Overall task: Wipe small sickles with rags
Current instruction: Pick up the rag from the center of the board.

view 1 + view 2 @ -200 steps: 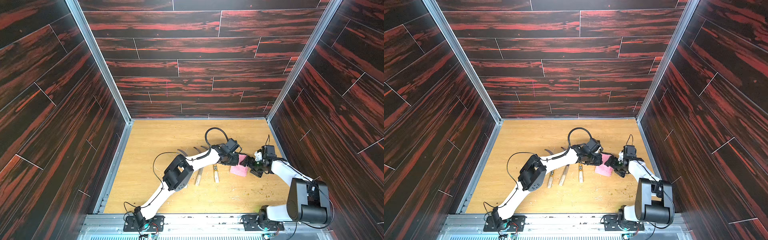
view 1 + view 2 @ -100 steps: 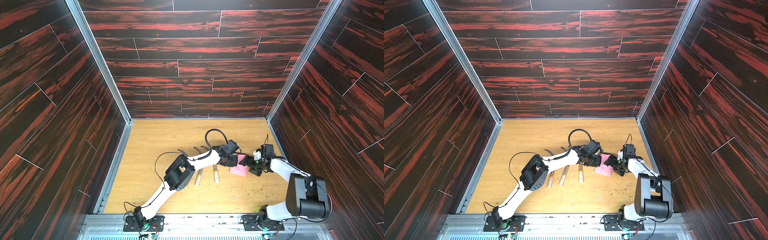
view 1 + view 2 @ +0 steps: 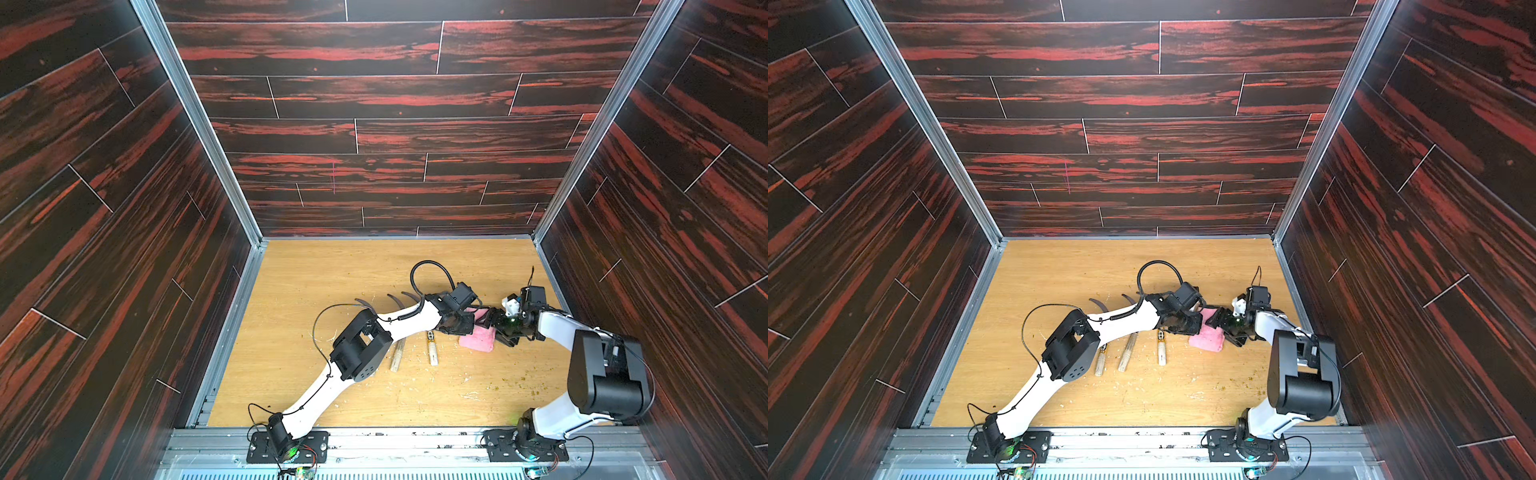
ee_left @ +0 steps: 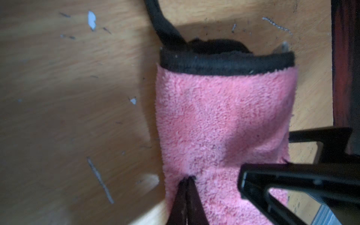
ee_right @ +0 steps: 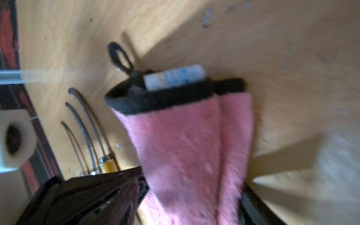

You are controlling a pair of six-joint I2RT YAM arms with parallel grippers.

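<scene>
The pink rag lies right of centre on the wooden floor, with a black hem, a black loop and a white tag. My left gripper is shut, pinching one edge of the rag. My right gripper faces it from the right, its jaws wide on either side of the bunched rag. Three small sickles lie side by side to the left, pale handles toward me and dark blades pointing away. My left arm crosses over them.
Dark red plank walls close in the left, back and right sides, and the right wall stands close behind my right arm. Small chips and crumbs litter the wooden floor. A metal rail carries both arm bases at the front.
The right gripper's jaws have drawn closer together around the rag, and its arm has edged slightly left. The left gripper holds its pinch in the same place.
</scene>
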